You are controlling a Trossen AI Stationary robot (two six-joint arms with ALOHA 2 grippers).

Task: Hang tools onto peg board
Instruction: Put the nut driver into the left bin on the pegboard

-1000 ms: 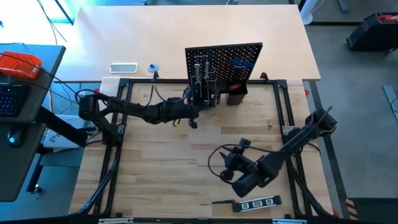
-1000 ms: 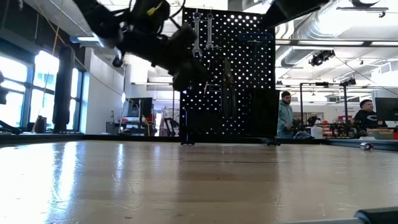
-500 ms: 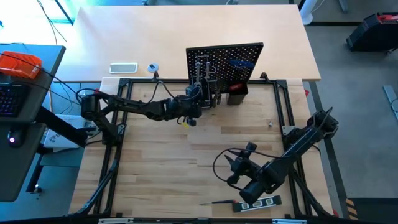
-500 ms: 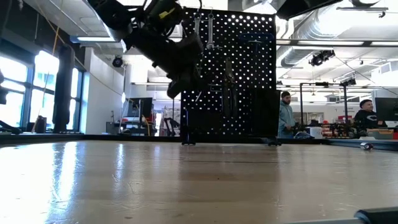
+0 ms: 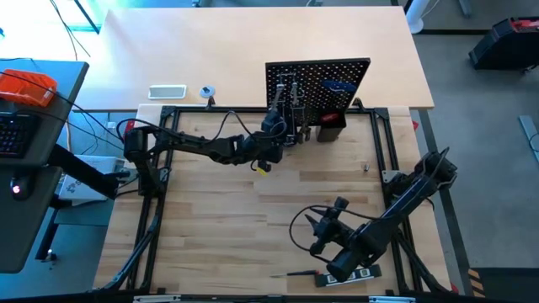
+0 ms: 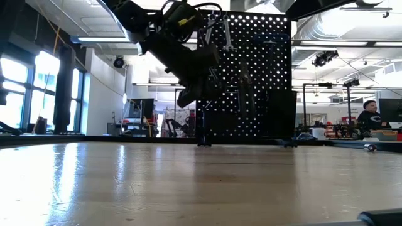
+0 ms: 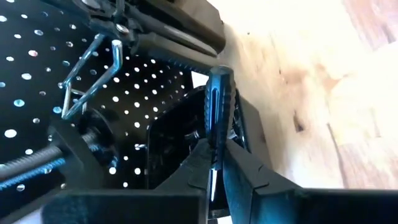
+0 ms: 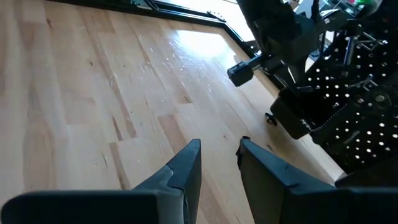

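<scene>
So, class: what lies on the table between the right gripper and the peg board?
In the high view, a small silver metal piece lies on the wooden tabletop between the right gripper and the peg board.

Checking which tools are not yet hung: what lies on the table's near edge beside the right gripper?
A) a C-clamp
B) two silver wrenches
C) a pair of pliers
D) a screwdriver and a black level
D: in the high view a slim screwdriver and the black level lie on the table by the right gripper.
</scene>
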